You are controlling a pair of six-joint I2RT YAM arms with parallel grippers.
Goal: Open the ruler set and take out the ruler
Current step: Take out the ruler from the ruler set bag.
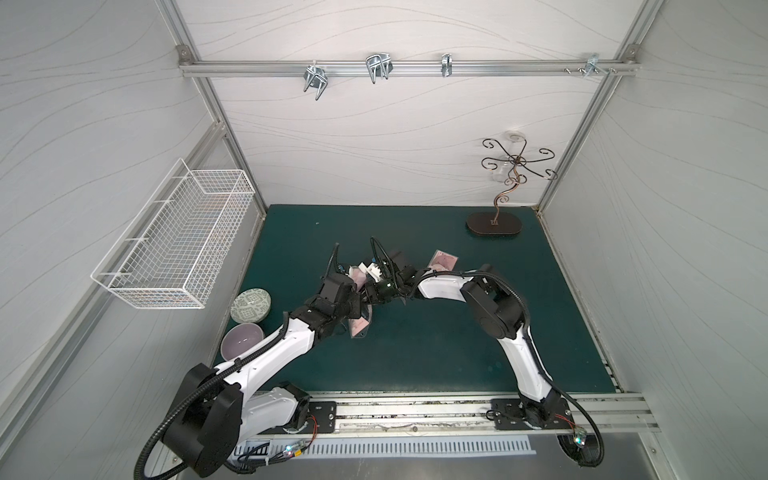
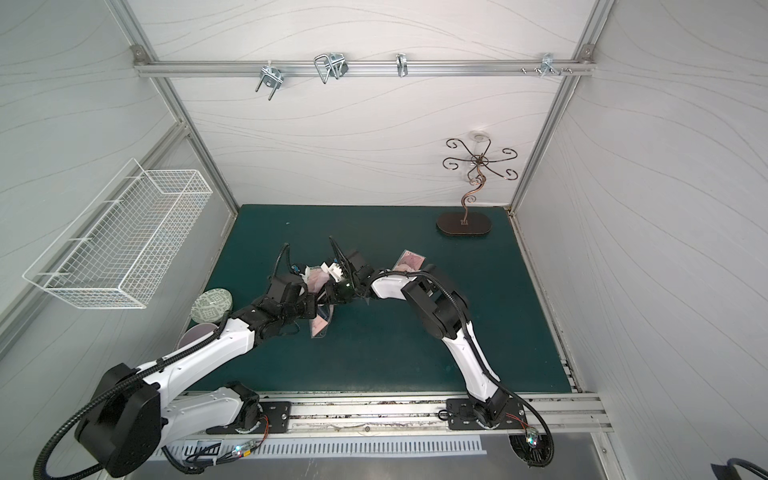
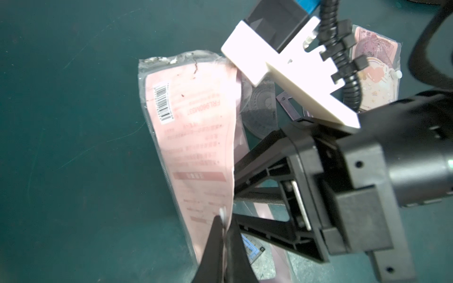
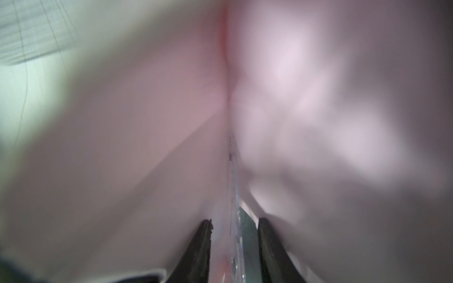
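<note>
Dark green matting (image 1: 415,357) covers the table, boxed in by white wavy-lined wall panels (image 1: 374,145) on an aluminium frame, with a rail (image 1: 415,66) of metal hooks (image 1: 377,66) high on the back wall. The two grippers meet near the middle of the mat. The left gripper (image 3: 223,225) is closed tight partway along the ruler set (image 3: 193,137), a clear pouch with a pink printed card and barcode inside; the pouch stretches away from its fingertips above the mat, and whether the far end touches down cannot be told. The right gripper (image 4: 234,221) comes at the pouch from the opposite side with its jaws standing apart, a thin clear plastic edge (image 4: 235,208) running between them without either finger visibly pressing it; the rest of that wrist view is pink blur. Beyond the left gripper's tips, under the right wrist, a grey protractor (image 3: 259,110) lies flat on the mat, and farther out lies a pink card (image 3: 377,66). Close beside the left fingertips is a small blue-marked clear piece (image 3: 252,247). Behind the left gripper, beside its forearm, sit a patterned round dish (image 1: 251,306) and a lilac bowl (image 1: 242,340), touching. A white wire basket (image 1: 174,237) hangs on the wall on that side; its contents are unclear. Far past the right gripper stands a curled-wire stand (image 1: 494,224).
</note>
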